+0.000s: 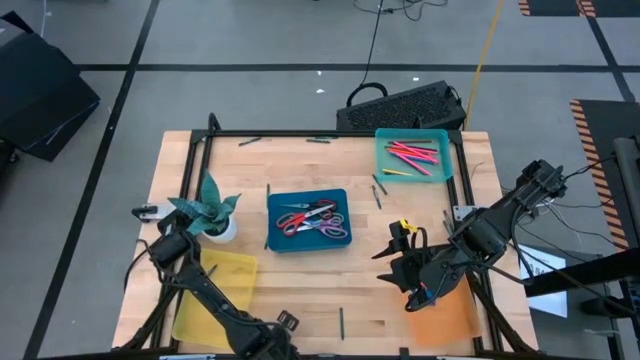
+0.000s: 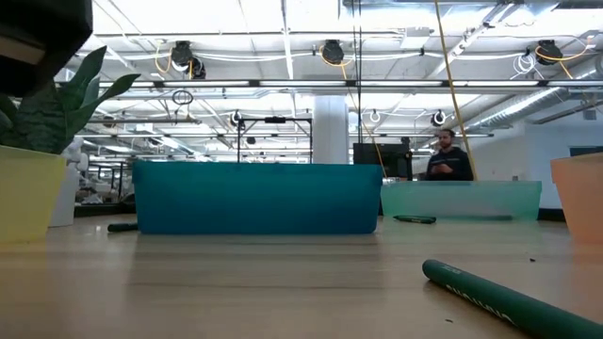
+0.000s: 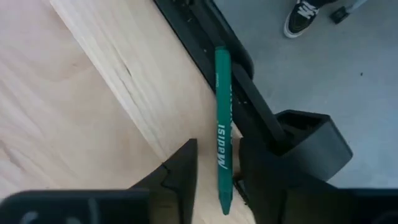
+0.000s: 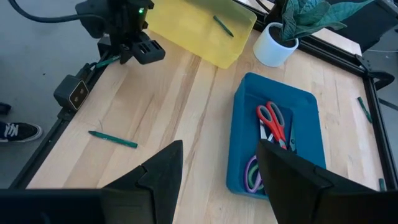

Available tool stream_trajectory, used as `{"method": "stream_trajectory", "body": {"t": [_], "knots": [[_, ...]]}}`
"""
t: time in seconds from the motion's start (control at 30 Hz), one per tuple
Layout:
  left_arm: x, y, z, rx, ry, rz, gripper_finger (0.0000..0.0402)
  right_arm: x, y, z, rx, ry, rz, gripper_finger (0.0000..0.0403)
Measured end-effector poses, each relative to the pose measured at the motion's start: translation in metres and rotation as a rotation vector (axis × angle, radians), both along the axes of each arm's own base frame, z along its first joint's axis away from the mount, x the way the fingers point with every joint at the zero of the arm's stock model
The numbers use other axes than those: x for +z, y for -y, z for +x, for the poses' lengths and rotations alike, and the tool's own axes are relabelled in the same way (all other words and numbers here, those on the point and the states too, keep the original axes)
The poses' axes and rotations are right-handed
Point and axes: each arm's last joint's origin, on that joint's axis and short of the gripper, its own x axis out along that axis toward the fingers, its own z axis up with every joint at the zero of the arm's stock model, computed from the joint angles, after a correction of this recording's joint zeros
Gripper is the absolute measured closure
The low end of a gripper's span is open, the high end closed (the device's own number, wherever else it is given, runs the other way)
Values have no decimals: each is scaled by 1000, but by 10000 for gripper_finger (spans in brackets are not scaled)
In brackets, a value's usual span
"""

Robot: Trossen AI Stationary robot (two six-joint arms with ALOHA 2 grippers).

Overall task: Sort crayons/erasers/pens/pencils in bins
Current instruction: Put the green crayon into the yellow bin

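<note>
A green crayon (image 3: 222,127) is sitting loose between the open fingers of the left pincer (image 3: 214,177) at the left edge of the counter (image 1: 300,160), lying along the dark frame rail there, its printed side facing the wrist camera. Close by, the yellow bin (image 1: 222,295) is resting at the counter's near left corner with one green stick (image 4: 223,26) lying inside it, next to a small potted plant (image 1: 210,212) in a white pot. The dark blue bin (image 1: 310,220) is standing near the middle of the counter, holding scissors (image 1: 305,218) with red and purple handles. The teal bin (image 1: 412,153) is sitting at the far right corner with red and pink sticks (image 1: 410,155) and a yellow one in it, and the orange bin (image 1: 445,315) is lying at the near right, partly under the right arm. The right pincer (image 1: 395,262) is hovering above the counter between the dark blue and orange bins, its fingers spread apart and holding nothing. Other dark sticks are lying scattered on the bare wood, one (image 1: 341,322) near the front edge. In the low view a person (image 2: 448,157) is standing in the room beyond the counter.
</note>
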Motion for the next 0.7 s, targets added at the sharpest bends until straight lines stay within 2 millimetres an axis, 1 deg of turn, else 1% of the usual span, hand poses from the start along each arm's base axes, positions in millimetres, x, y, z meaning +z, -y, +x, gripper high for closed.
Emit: {"method": "stream_trajectory", "body": {"t": [0.2, 0.27, 0.5, 0.7], "knots": [[-6, 0, -1, -8, 9, -16, 372, 0, 0, 0, 0, 0, 0, 206], [-6, 0, -1, -7, 8, -16, 388, 0, 0, 0, 0, 0, 0, 206], [-6, 0, 0, -6, 21, -7, 370, 0, 0, 0, 0, 0, 0, 206], [-6, -1, 0, -2, 18, -9, 390, 0, -1, 0, 17, -14, 23, 206]]}}
